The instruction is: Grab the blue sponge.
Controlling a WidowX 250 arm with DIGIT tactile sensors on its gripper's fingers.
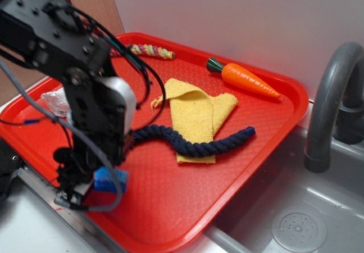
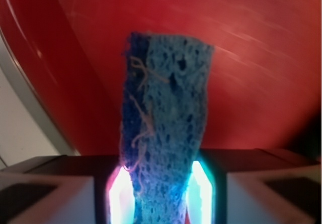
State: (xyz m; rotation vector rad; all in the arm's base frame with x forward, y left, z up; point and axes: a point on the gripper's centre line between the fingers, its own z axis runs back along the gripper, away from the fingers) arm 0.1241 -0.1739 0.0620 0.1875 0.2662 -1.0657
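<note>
Blue sponge [image 2: 166, 128] stood pinched between the two lit pads of the gripper [image 2: 158, 194], its lower end cut off by the bottom edge of the wrist view. From the exterior camera only a small blue corner [image 1: 110, 180] showed near the front edge of the red tray [image 1: 187, 207], the rest hidden behind the black arm [image 1: 85, 94]. Farther back lay a navy rope [image 1: 193, 142], a yellow cloth [image 1: 196, 113] and a toy carrot [image 1: 244, 78].
</note>
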